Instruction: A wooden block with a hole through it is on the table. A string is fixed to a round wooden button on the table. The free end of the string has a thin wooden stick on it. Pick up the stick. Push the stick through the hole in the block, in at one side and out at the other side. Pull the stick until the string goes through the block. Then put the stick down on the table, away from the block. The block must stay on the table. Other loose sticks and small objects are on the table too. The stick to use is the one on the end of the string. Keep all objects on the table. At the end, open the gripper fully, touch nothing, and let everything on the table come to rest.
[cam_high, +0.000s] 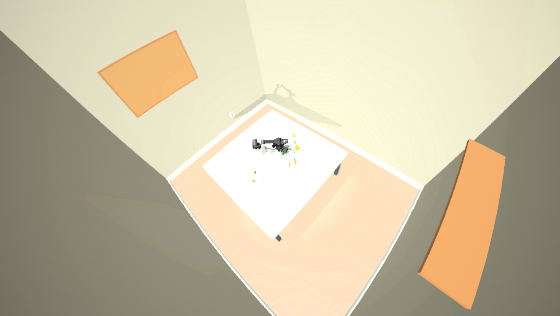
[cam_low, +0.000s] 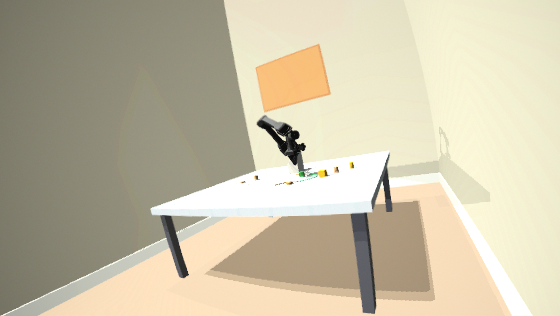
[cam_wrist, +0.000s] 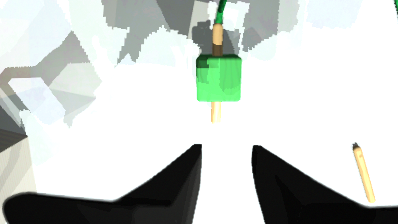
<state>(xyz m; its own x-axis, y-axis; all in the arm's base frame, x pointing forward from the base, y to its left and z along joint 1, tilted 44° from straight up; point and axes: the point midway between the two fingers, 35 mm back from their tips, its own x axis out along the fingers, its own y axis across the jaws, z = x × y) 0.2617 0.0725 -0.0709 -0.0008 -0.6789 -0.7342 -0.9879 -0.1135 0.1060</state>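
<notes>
The white tabletop (cam_high: 260, 205) (cam_low: 260, 200) (cam_wrist: 125, 130) carries everything. On it stands the black arm (cam_high: 270, 142) (cam_low: 273, 131). Its end effector (cam_high: 285, 150) (cam_low: 302, 146) (cam_wrist: 227, 146) is released, its fingers partly apart with nothing between them. In the wrist view, the green block (cam_high: 282, 153) (cam_low: 301, 174) (cam_wrist: 219, 80) sits at twelve o'clock from the fingertips, apart from them. In the exterior view, a yellow cube (cam_high: 297, 147) (cam_low: 322, 173) lies at three o'clock from the block. The green string (cam_wrist: 220, 11) meets the stick (cam_wrist: 216, 113) at twelve o'clock; the stick runs through the block, protruding at twelve and six. A loose stick (cam_wrist: 364, 174) lies at four.
</notes>
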